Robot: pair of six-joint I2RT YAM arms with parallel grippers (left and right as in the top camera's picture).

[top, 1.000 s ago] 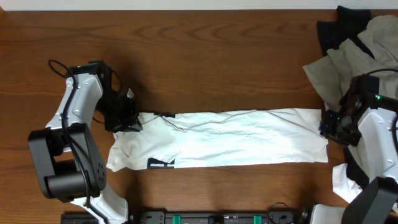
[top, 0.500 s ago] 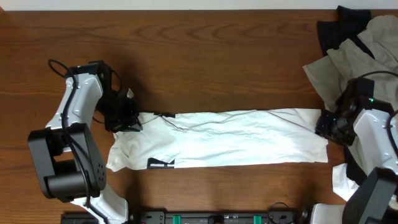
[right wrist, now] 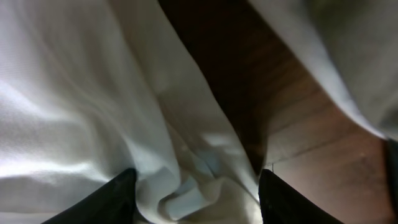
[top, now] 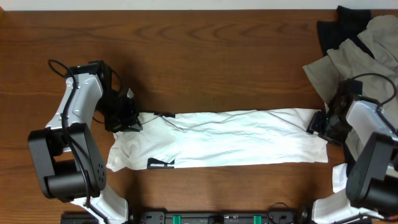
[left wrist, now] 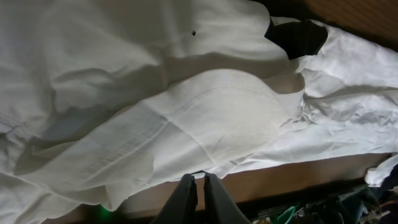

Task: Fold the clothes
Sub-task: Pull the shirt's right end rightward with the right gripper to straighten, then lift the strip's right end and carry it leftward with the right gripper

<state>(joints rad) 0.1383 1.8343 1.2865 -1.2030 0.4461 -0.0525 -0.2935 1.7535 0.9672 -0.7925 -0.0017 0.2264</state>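
I saw the white shirt (top: 230, 140) lying as a long strip on the counter (top: 217, 56). Cross-folds not done, pile (top: 357, 43) waiting. Left tool (top: 127, 118) was narrow at one end, right tool (top: 320, 127) wide, straddling the other.

A crumpled white garment (left wrist: 112, 68) is seen filling nearly the whole frame, with a stitched ribbed band (left wrist: 217, 106) lying across the centre and a black patch (left wrist: 297, 37) showing at 1 o'clock. A strip of the wooden table (left wrist: 292, 180) is exposed below the cloth from 5 to 4 o'clock. At 6 o'clock the left gripper (left wrist: 197, 180) is seen with its two dark fingers drawn together, only a thin slit left between them, and their tips are placed right at the garment's lower edge.
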